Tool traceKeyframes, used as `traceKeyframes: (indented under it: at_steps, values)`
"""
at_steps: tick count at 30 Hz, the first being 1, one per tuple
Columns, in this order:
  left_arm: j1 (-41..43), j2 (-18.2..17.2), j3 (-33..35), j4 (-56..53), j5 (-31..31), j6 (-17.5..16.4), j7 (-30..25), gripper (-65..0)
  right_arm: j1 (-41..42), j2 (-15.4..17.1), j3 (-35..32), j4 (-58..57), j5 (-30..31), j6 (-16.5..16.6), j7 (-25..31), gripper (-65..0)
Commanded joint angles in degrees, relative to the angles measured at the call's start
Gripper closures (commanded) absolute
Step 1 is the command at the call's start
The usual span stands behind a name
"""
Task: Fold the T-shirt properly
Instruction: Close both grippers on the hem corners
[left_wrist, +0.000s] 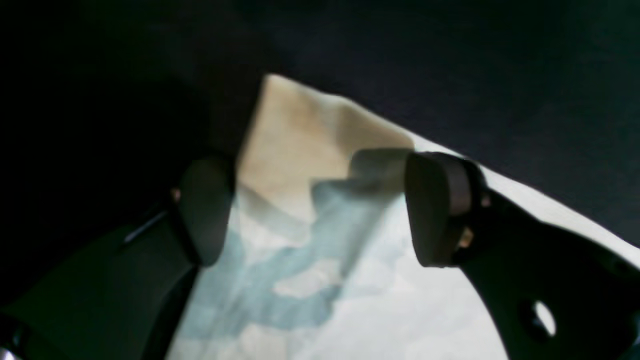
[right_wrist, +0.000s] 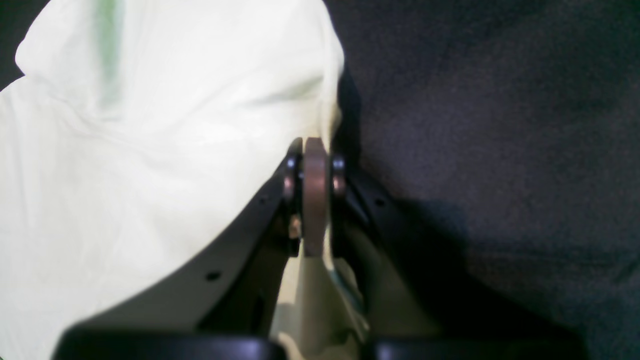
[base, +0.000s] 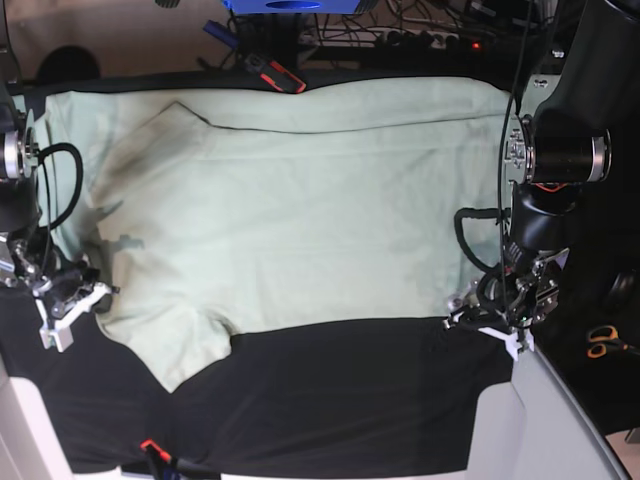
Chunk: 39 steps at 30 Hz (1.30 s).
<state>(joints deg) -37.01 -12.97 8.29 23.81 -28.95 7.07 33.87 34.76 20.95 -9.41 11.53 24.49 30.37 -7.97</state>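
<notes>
The pale mint-green T-shirt (base: 290, 200) lies spread flat on the black tablecloth (base: 330, 390), one sleeve pointing toward the lower left. On the right side of the base view, my left gripper (base: 492, 318) is down at the shirt's lower right corner. In the left wrist view the left gripper (left_wrist: 320, 210) is open, and a folded corner of the T-shirt (left_wrist: 310, 150) lies between its fingers. My right gripper (base: 68, 300) is at the shirt's left edge. In the right wrist view the right gripper (right_wrist: 315, 150) is shut on the edge of the T-shirt (right_wrist: 150, 150), which bunches up to its left.
Orange-handled scissors (base: 604, 345) lie on the cloth at the far right. A red and black tool (base: 276, 73) and cables sit behind the table's back edge. White panels (base: 540, 420) stand at the front corners.
</notes>
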Motion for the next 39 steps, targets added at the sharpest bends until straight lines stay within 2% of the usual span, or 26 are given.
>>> traceKeyframes:
  at_steps: [1, 6, 11, 13, 17, 20, 24, 31, 34, 36, 39]
  values:
    - [-2.1, -0.8, 0.0, 1.0, -0.1, 0.0, 0.2, -51.4, 1.8, 1.0, 0.0, 0.8, 0.7, 0.4, 1.3, -0.3]
    - [-2.6, -1.2, 0.1, 2.3, 0.6, 0.0, -1.1, -51.4, 1.8, 1.0, 0.0, 0.8, 0.7, 0.4, 0.6, -0.3]
    - [-2.3, -0.7, -0.1, 2.2, 11.2, 0.0, -2.8, -51.7, 1.8, 1.0, 0.0, 0.8, 0.7, 0.4, 0.6, -0.3]
    - [-2.2, -0.2, 0.0, 2.0, 12.9, 0.0, -4.7, -51.7, 1.8, 1.1, 0.0, 0.8, 0.7, 0.4, 0.6, -0.3]
    - [-2.2, -0.3, 0.1, -1.5, 13.3, -0.2, -7.8, -51.9, 1.8, 1.1, 0.0, 0.8, 0.7, 0.4, 0.6, -0.3]
    - [-2.2, -0.3, 0.1, -4.6, 13.3, -3.6, -10.8, -51.9, 1.8, 1.1, 0.0, 0.8, 0.7, 0.4, 0.6, -0.3]
    - [-2.2, -0.3, 0.2, -6.9, 13.3, -4.2, -13.9, -51.7, 1.8, 1.1, 0.0, 0.8, 0.7, 0.4, 0.6, -0.3]
    - [-2.2, 0.2, 0.2, -6.9, 13.4, -4.6, -14.0, -51.1, 1.8, 1.1, 0.0, 0.8, 0.7, 0.4, 0.6, -0.3]
    - [-1.4, 1.6, 0.2, -6.9, 13.4, -4.6, -13.8, -50.9, 1.8, 1.1, 0.0, 0.8, 0.7, 0.4, 0.6, -0.3]
    - [-1.1, 1.9, 0.2, -6.9, 13.4, -4.6, -13.9, -47.9, 1.8, 1.1, 0.0, 0.8, 0.7, 0.4, 0.6, -0.3]
    - [-0.6, 2.0, 0.1, -6.9, 13.3, -4.6, -13.9, -33.3, 1.8, 1.1, 0.0, 0.8, 0.7, 0.4, 0.6, -0.3]
